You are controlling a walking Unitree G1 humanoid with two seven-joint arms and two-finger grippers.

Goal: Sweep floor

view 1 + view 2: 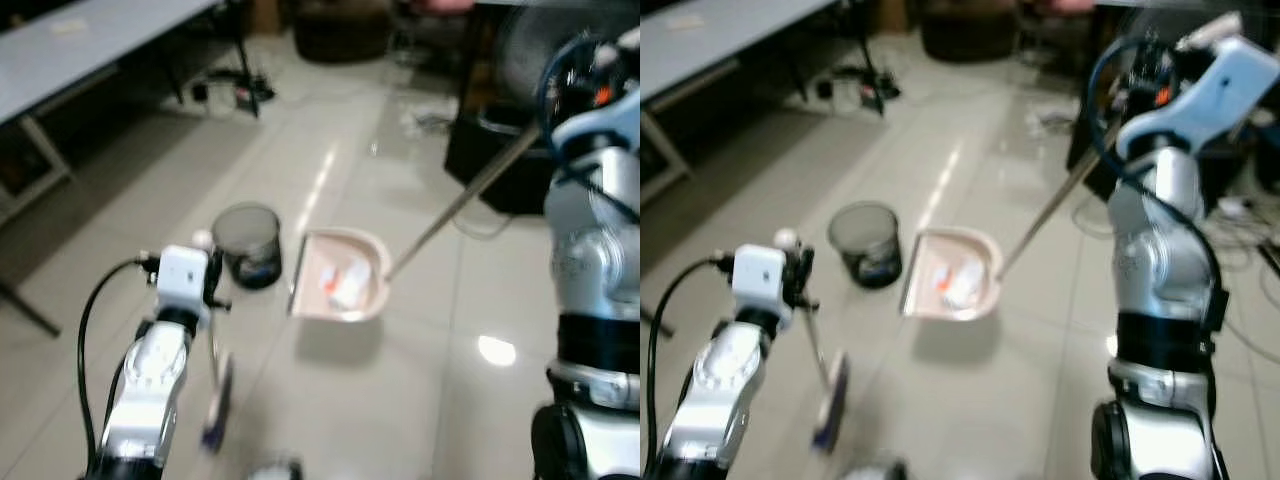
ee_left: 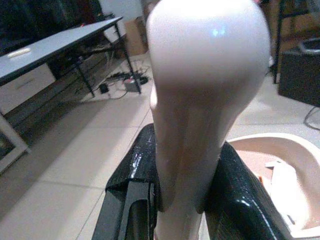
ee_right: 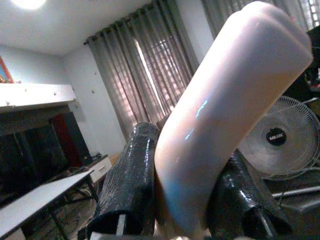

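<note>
Left gripper (image 2: 182,200) clamped on pale broom handle (image 2: 200,100); right gripper (image 3: 180,205) clamped on long-handled pink dustpan (image 1: 340,280), ahead, beside dark mesh bin (image 1: 246,243).

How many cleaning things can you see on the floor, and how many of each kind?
Pale pink plastic dustpan with a long metal handle, holding white and orange scraps: 1
Small broom with a thin metal handle and dark brush head: 1
Dark mesh wastebasket: 1
Total: 3
The left tool grips the broom's pale handle; the right tool grips the dustpan's.
</note>
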